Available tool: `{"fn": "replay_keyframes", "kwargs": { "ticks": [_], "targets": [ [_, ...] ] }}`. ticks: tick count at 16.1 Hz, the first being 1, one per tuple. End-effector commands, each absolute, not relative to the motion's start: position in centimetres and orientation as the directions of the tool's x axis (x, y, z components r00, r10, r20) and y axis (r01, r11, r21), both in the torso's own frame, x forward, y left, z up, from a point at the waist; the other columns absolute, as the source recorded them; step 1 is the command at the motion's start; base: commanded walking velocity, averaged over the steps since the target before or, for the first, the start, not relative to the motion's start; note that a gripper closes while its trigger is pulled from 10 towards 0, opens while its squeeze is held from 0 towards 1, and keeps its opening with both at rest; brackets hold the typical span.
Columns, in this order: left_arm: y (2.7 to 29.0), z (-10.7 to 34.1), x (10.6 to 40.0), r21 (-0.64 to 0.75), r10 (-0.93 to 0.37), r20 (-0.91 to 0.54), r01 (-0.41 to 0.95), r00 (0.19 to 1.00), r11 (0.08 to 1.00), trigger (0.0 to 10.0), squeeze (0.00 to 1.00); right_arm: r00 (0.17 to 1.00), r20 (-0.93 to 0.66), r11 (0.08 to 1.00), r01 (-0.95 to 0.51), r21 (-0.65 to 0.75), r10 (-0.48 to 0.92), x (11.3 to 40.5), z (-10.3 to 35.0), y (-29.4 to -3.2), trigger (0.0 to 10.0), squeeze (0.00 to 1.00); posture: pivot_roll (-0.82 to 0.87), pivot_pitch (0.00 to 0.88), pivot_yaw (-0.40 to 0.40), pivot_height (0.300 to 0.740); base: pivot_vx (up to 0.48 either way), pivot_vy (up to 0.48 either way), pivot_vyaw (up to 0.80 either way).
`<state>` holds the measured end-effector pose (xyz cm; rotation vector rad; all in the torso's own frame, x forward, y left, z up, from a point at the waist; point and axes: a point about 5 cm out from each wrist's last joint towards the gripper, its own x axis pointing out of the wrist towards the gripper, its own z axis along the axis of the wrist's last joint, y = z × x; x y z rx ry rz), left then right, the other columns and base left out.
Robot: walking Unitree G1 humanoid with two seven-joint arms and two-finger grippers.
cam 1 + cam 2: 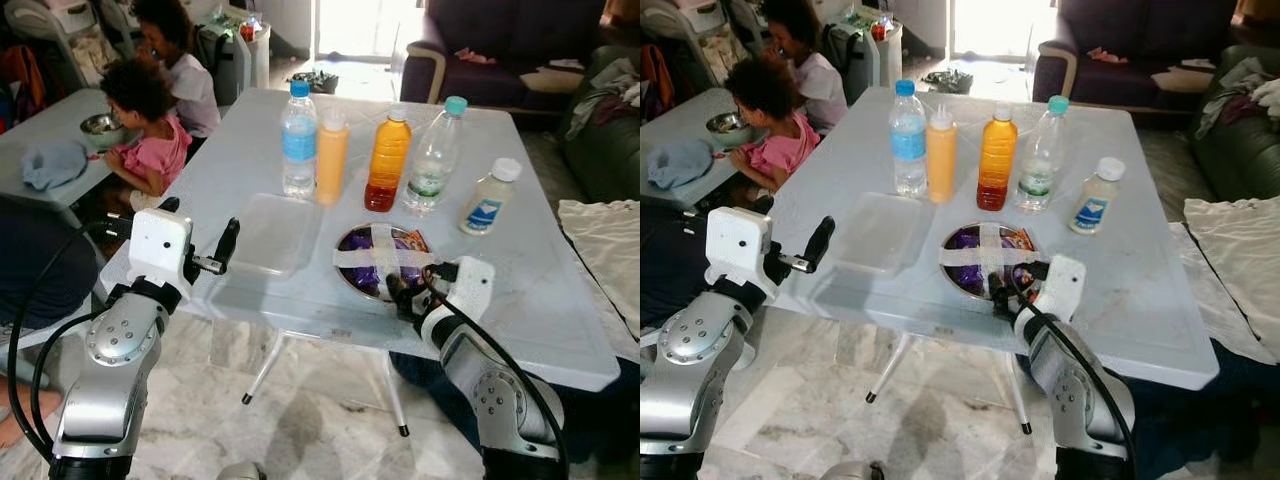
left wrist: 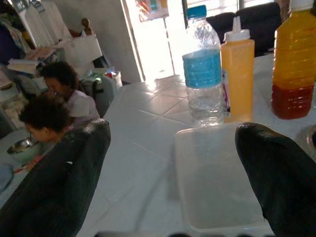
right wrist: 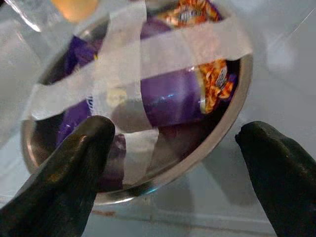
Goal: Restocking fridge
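Note:
On the white table [image 1: 545, 300] stand a blue-capped water bottle [image 1: 298, 140], an orange squeeze bottle [image 1: 331, 158], a juice bottle [image 1: 388, 160], a clear teal-capped bottle [image 1: 433, 158] and a small white bottle [image 1: 488, 198]. In front of them lie a clear plastic container [image 1: 268, 232] and a steel bowl [image 3: 197, 158] of purple snack packets [image 3: 168, 98] under crossed white tape. My right gripper [image 3: 173, 173] is open at the bowl's near rim. Beside the table's left edge my left gripper [image 1: 200, 225] is open, pointing at the container, with nothing held.
Two children [image 1: 150, 110] sit at a low grey table [image 1: 50, 120] to the left. A dark sofa [image 1: 500, 50] stands behind the table and a pale cloth [image 1: 605, 240] lies at the right. Tiled floor [image 1: 300, 410] shows under the table's near edge.

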<state>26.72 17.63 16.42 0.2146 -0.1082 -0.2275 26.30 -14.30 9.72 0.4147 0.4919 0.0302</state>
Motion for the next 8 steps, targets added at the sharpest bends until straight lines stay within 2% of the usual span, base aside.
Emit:
{"fn": "replay_keyframes", "kwargs": {
  "ticks": [1, 4, 5, 6, 7, 8],
  "targets": [
    [17.4, 16.7, 26.9, 0.234, -0.252, 0.088, 0.226, 0.964, 0.946, 10.0, 0.0, 0.871, -0.469, 0.9, 0.079, 0.428, 0.146, 26.5, 9.7, -13.5, 10.0, 0.0, 0.06, 0.022, -0.006, 0.74, 0.0, 0.0, 0.0],
    [17.2, 16.7, 26.9, 0.234, -0.254, 0.088, 0.228, 0.963, 0.945, 10.0, 0.0, 0.845, -0.517, 0.899, 0.111, 0.424, 0.139, 26.3, 9.2, -13.7, 10.0, 0.0, 0.06, 0.022, -0.007, 0.74, 0.0, 0.0, 0.0],
    [17.1, 16.7, 26.9, 0.233, -0.256, 0.088, 0.23, 0.963, 0.945, 10.0, 0.0, 0.831, -0.543, 0.89, 0.154, 0.429, 0.118, 26.3, 8.9, -14.2, 2.8, 0.0, 0.06, 0.025, -0.007, 0.74, 0.0, 0.0, 0.0],
    [17.1, 16.7, 26.9, 0.233, -0.257, 0.088, 0.231, 0.962, 0.945, 10.0, 0.0, 0.825, -0.555, 0.886, 0.176, 0.429, 0.104, 26.4, 8.8, -14.4, 2.8, 0.0, 0.06, 0.027, -0.007, 0.74, 0.0, 0.0, 0.0],
    [17.0, 16.8, 26.9, 0.231, -0.258, 0.089, 0.232, 0.962, 0.945, 10.0, 0.0, 0.818, -0.571, 0.873, 0.23, 0.43, 0.066, 26.8, 8.7, -15.3, 0.0, 0.0, 0.06, 0.03, -0.009, 0.74, 0.0, 0.0, 0.0],
    [17.0, 16.7, 26.9, 0.216, -0.252, 0.087, 0.228, 0.964, 0.949, 10.0, 0.0, 0.807, -0.59, 0.876, 0.262, 0.404, 0.031, 27.1, 8.7, -16.3, 0.0, 0.0, 0.06, 0.03, -0.009, 0.74, 0.0, 0.0, 0.0]
  ]
}}
